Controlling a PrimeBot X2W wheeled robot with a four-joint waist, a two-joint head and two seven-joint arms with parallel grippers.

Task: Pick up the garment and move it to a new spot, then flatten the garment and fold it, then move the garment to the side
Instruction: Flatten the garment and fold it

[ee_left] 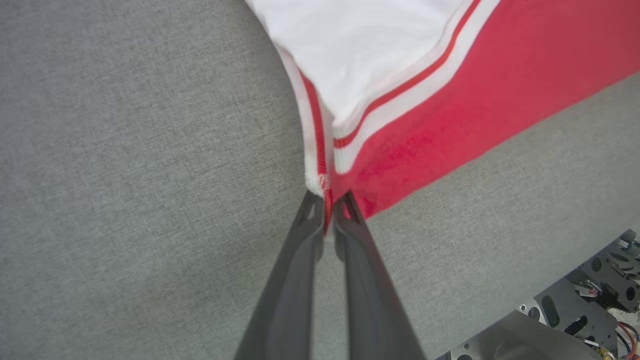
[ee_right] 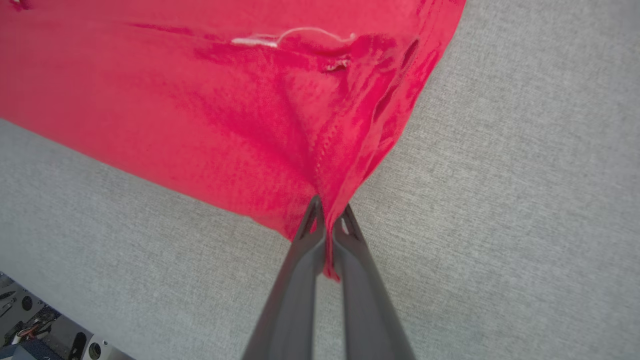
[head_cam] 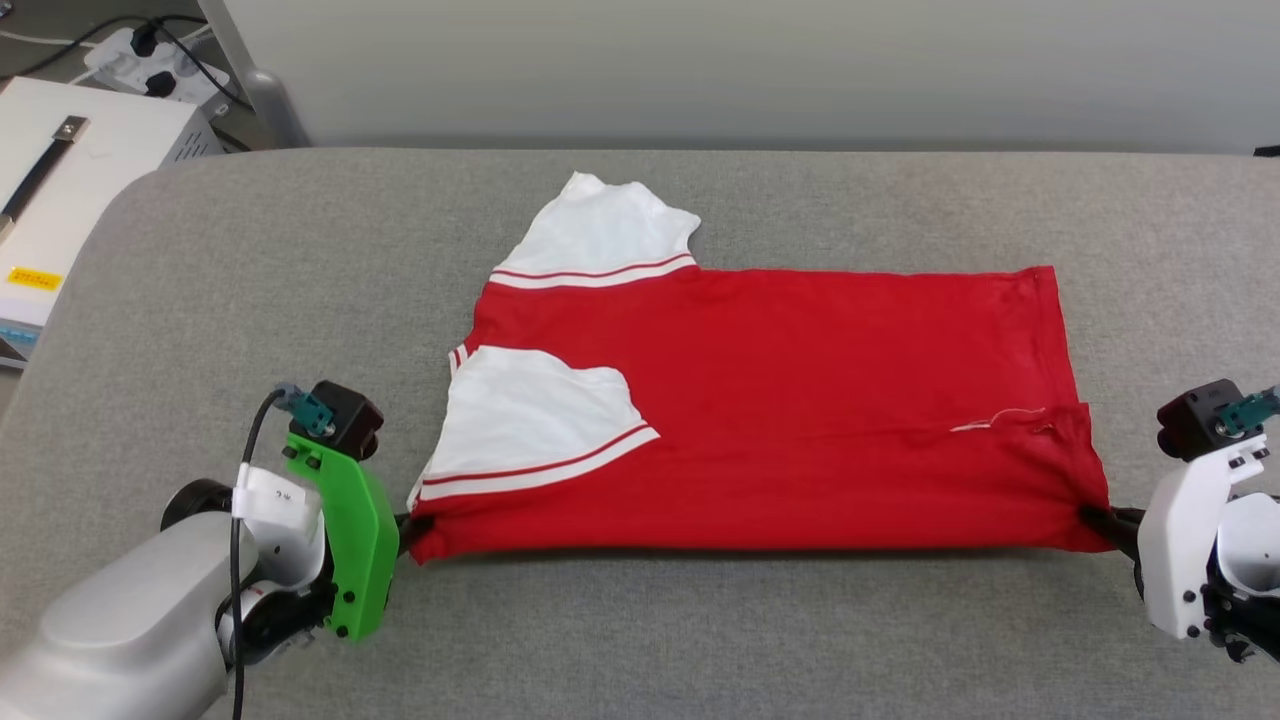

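Nearest, at the front edge: left tool [head_cam: 408, 528], on a green-sided wrist, is pinched tight on the near-left corner of the garment [head_cam: 800, 400], a red fabric T-shirt w/ white short sleeves and red-white striped trim. Right tool [head_cam: 1098, 520], on a white wrist, is clamped on the near-right hem corner. Near edge runs taut btwn the two, approx. straight. Garment lies spread across the middle of the grey fabric-covered worktop [head_cam: 700, 640], hem to the right. Near sleeve [head_cam: 530, 420] lies folded over the red body; far sleeve [head_cam: 600, 235] sticks out past the far edge. Beyond the worktop, far left: white box [head_cam: 70, 170] w/ black strap, white power strip [head_cam: 150, 60].
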